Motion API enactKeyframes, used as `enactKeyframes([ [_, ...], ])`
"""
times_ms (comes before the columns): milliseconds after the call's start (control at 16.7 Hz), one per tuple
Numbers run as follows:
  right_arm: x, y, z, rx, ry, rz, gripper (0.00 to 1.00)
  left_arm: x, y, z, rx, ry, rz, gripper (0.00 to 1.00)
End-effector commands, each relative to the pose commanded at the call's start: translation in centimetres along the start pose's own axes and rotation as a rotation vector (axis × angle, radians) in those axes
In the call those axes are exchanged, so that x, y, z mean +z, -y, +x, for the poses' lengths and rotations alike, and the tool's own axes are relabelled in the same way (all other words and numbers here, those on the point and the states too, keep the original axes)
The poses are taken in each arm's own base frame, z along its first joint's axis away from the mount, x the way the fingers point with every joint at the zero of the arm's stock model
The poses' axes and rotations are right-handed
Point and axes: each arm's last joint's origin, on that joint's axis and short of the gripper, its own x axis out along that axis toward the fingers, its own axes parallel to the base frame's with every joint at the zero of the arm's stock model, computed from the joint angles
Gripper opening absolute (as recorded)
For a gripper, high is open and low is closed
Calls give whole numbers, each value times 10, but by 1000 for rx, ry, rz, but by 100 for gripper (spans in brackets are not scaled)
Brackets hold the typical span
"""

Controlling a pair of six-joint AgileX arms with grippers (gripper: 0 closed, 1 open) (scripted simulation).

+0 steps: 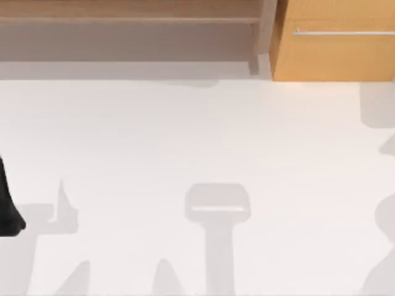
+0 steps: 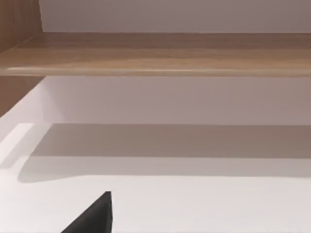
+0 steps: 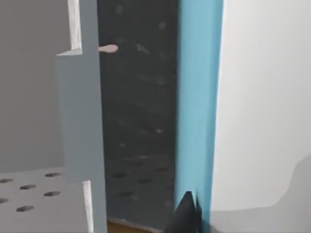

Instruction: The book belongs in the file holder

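The right wrist view carries the action: the book (image 3: 197, 107) stands on edge as a tall teal strip just right of the frame's centre, close against the dark perforated inside of the file holder (image 3: 138, 121), whose grey divider wall rises at centre left. A dark fingertip of the right end effector (image 3: 187, 213) sits against the book's lower end at the bottom of the frame. It appears to grip the book, though only one finger shows, so I judge this rather than see it plainly.

The step in hand looks like the insertion itself: the book seems to be at or inside a slot. Whether it already rests on the holder's floor I cannot tell. The next move calls for settling it fully, then letting go and backing straight out without dragging it along.

The divider is the main thing to avoid, together with the holder's back wall.

In the top view the left arm (image 1: 9, 203) sits parked at the left edge of the white counter (image 1: 185, 135), with a wooden shelf (image 1: 123, 18) and cabinet (image 1: 333, 43) along the upper frame. I cannot tell the state of the left end effector (image 2: 95, 216).
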Motion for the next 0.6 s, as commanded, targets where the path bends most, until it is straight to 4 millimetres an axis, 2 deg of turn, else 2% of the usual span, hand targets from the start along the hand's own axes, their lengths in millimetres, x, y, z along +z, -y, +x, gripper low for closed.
enactKeyframes([
  [180,6,5,9,10,-5,18,0,0,0,0,0,0,0,100],
  [600,4,2,12,17,-12,12,0,0,0,0,0,0,0,100],
])
